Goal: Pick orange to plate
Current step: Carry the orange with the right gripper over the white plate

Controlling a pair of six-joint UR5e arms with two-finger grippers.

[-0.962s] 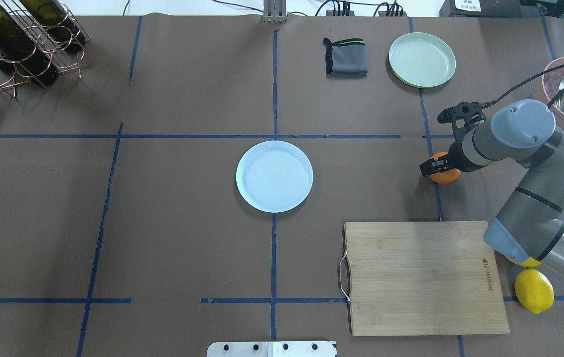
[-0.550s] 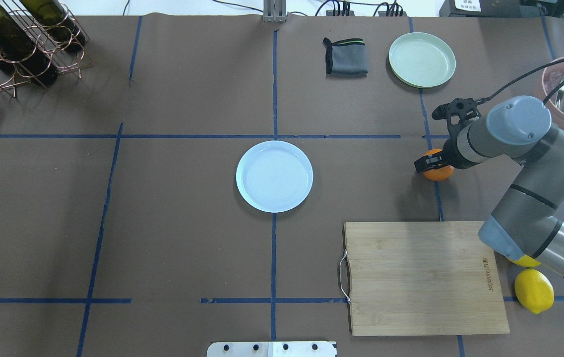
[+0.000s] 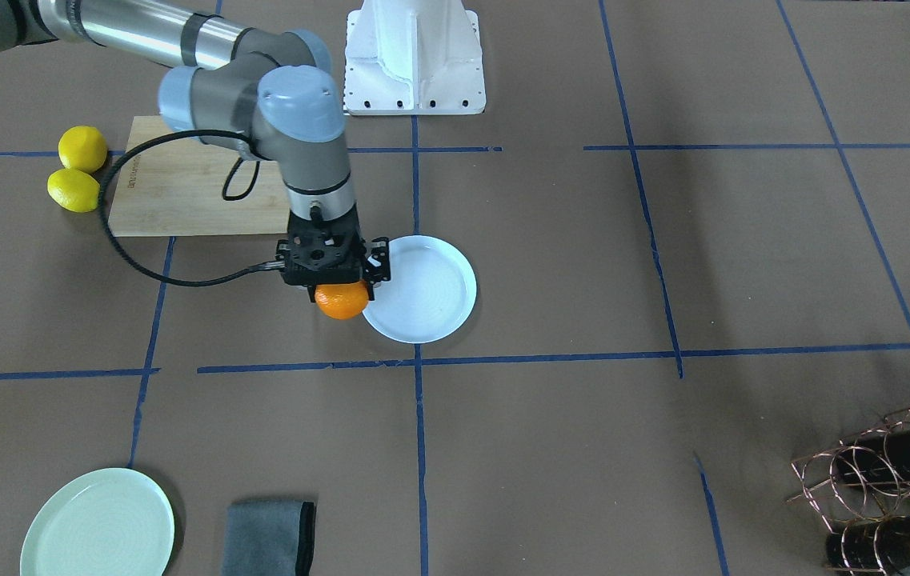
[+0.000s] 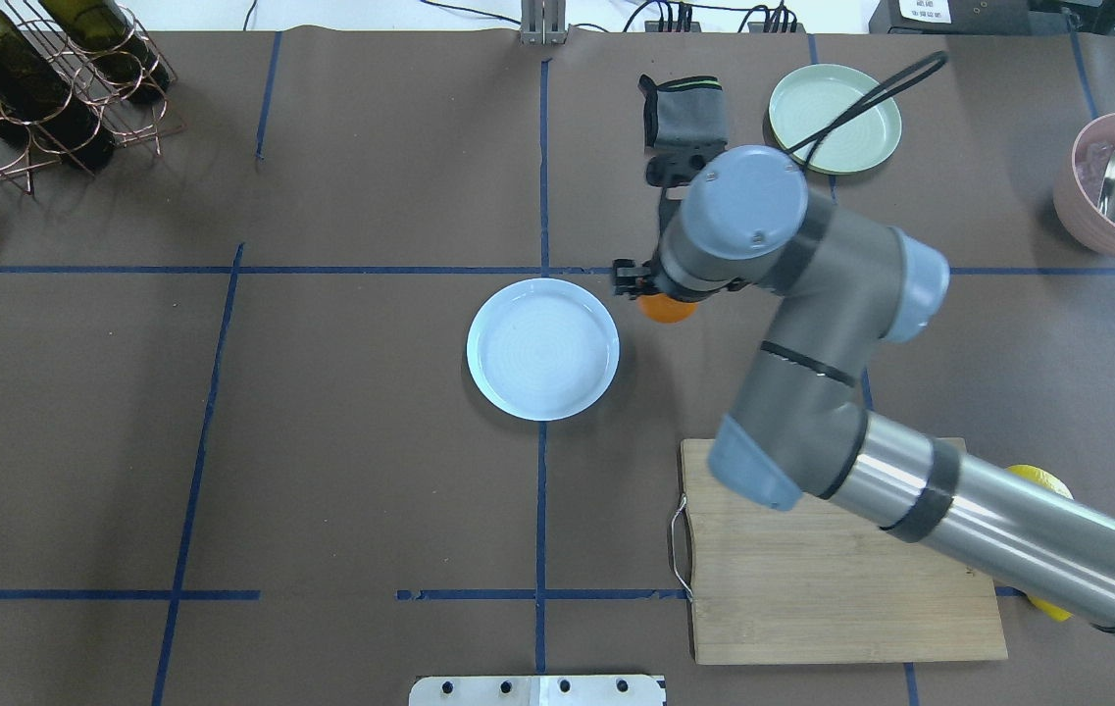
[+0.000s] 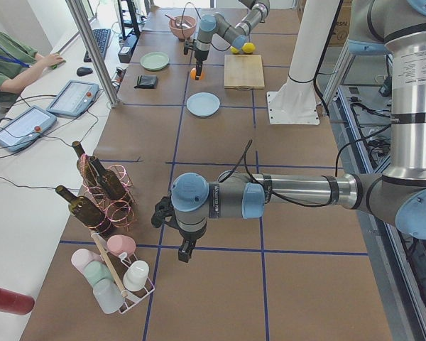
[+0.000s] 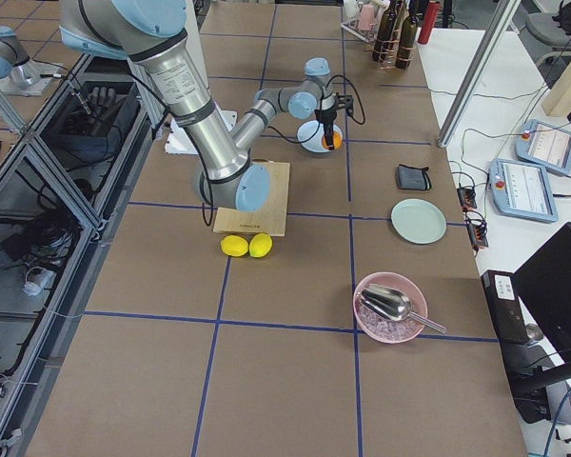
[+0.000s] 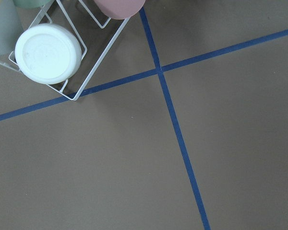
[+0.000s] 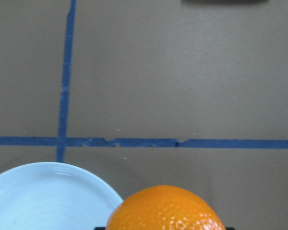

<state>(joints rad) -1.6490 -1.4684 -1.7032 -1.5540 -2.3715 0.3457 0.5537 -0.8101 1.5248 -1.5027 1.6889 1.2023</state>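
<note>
Carried in from far right, the orange (image 3: 341, 302) hangs clamped in the right claw (image 3: 336, 282) just beside the plate (image 3: 422, 296) rim; best continue to plate centre, lower close, then release gently.

The right arm (image 4: 812, 324) is grey tubing with pale blue joint caps (image 4: 748, 201) dotted with small screws, and a polished silver segment (image 4: 1008, 529) banded in black. A black cable (image 3: 182, 282) loops to the black right gripper (image 3: 340, 286); the left arm (image 5: 291, 190) looks alike.
</note>
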